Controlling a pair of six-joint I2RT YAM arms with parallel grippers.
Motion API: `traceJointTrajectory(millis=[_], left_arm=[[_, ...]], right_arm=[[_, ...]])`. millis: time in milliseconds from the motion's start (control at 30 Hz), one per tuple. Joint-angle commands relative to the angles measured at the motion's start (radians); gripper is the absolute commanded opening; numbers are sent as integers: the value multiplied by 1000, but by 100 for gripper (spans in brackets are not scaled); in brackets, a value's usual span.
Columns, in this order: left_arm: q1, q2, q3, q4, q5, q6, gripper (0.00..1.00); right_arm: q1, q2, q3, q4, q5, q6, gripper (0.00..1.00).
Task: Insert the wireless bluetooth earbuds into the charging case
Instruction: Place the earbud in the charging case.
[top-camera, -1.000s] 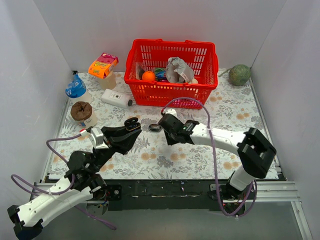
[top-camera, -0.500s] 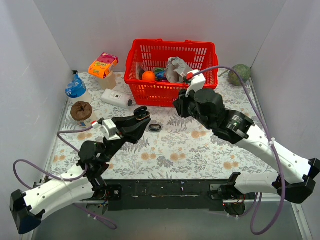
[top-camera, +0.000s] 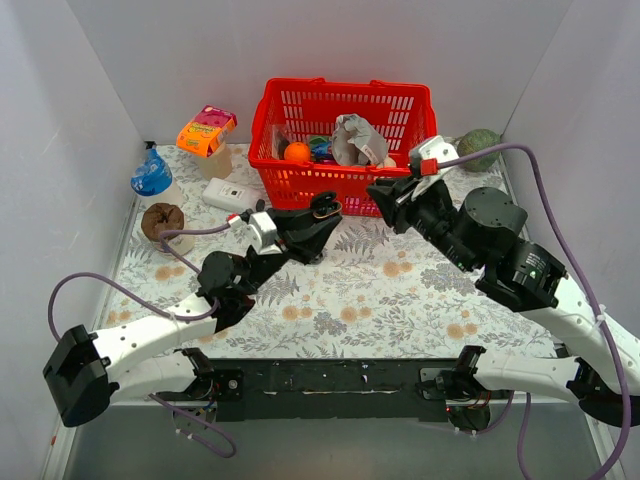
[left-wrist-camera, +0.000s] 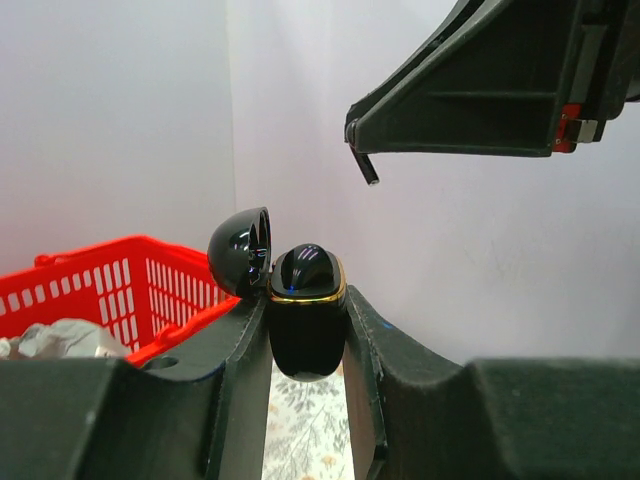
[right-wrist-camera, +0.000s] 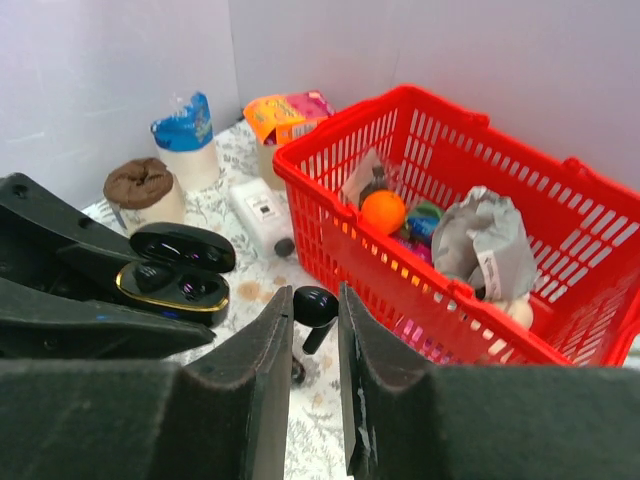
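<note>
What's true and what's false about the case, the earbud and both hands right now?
1. The left hand holds the case. True.
2. The case lid is shut. False: it stands open.
3. The right hand grips an earbud. True.
4. The case sits inside the basket. False: the left hand holds it outside the basket.
5. The basket is empty. False: several things lie in it.

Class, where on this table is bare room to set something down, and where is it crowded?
Free: floral cloth between red basket and near edge, right of the left arm. Crowded: back-left corner, with bottle, cup, white box.
</note>
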Motion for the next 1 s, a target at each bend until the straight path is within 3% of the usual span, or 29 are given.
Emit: traceJointTrajectory(millis=[0, 267, 967], left_arm=[[5, 53, 103, 92, 43, 6, 0], [5, 162, 213, 121, 83, 12, 0], [5, 197, 261, 136, 100, -79, 0]], right_arm=[[9, 3, 75, 107, -36, -98, 1], [15, 66, 184, 101, -78, -86, 1], [15, 30, 58, 215, -147, -102, 1]])
